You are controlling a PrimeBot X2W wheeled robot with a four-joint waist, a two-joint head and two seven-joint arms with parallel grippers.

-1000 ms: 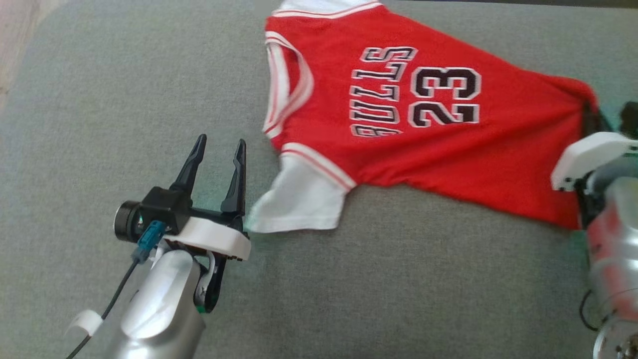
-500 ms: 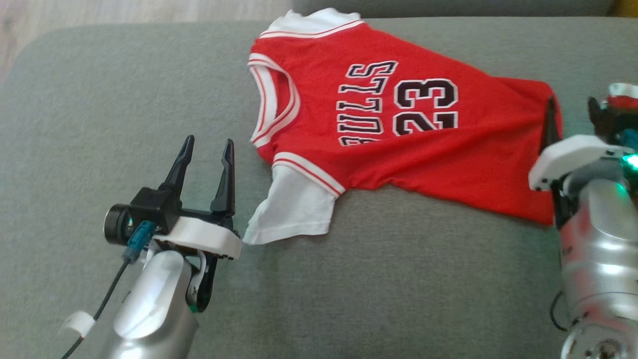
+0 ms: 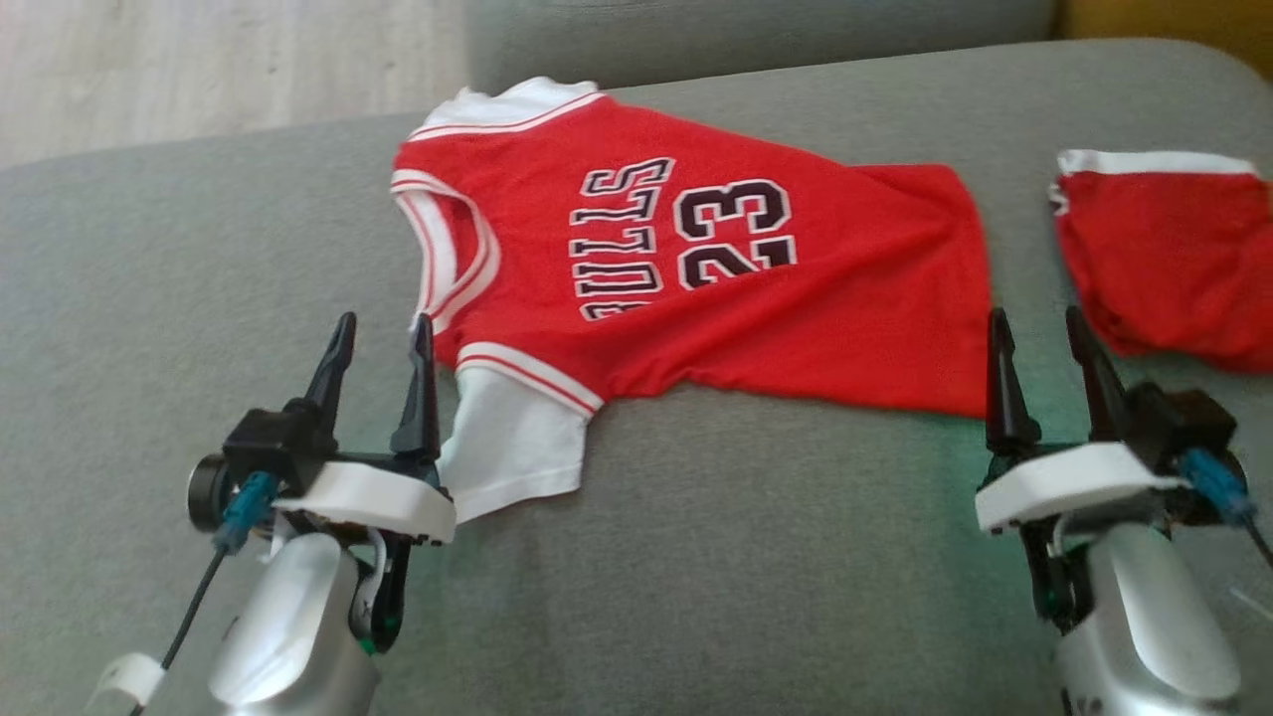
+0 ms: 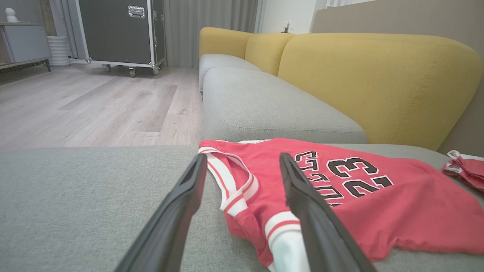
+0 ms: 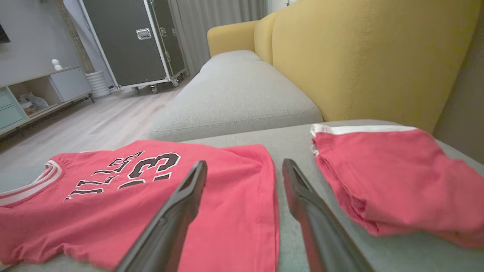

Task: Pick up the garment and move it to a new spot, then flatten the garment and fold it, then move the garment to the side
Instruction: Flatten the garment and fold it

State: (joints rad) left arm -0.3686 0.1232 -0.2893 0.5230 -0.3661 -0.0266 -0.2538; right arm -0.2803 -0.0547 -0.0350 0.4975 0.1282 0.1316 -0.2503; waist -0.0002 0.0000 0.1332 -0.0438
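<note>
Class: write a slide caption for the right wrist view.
Open right gripper at the hem of a red Bulls jersey, another red garment beside, on grey cushion.

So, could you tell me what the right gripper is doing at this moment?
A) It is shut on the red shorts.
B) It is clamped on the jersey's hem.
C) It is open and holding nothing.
C: the right gripper has its fingers spread apart with nothing pinched, beside the jersey hem and clear of the red shorts.
</note>
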